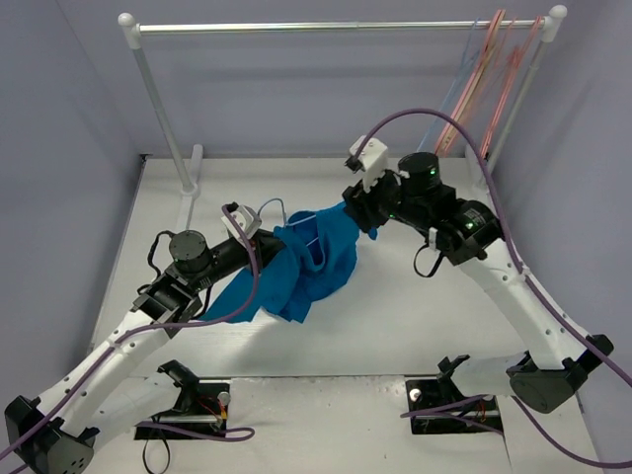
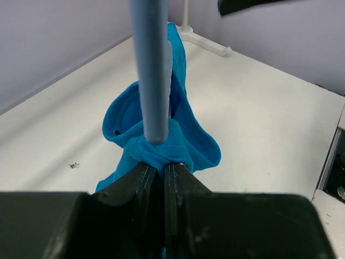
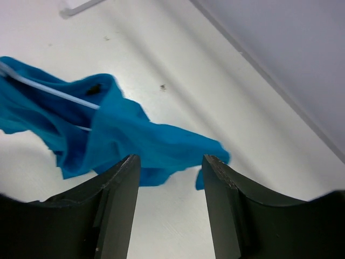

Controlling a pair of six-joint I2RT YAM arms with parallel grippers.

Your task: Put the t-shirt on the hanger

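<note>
My left gripper [image 2: 163, 170] is clenched tight on the hanger [image 2: 153, 70], with a wad of the t-shirt [image 2: 161, 145] pinched in at the same spot. The right gripper [image 3: 171, 162] is spread, nothing between its fingers; the cloth lies just beyond them, not gripped.

The t-shirt [image 1: 301, 262] hangs bunched between both arms at mid-table and droops onto the table [image 1: 444, 316] on my left side. The thin hanger wire [image 3: 54, 91] runs through the folds. I can't tell whether it sits inside the neck hole or only under loose cloth.

Step in hand, my guess: re-grab with the right and pull the cloth over the hanger's shoulder. To do it well, I should take a free hem or sleeve edge, not the middle of the wad, and pull away from the left hand along the wire. The left must hold the hanger level and firm so it doesn't twist.

Open table lies to the right and near side of the t-shirt. The rack post [image 1: 188, 188] stands near my left wrist. The rail [image 1: 336, 27] and pink hangers [image 1: 494, 69] are behind the right arm, so I should lift with care there.
</note>
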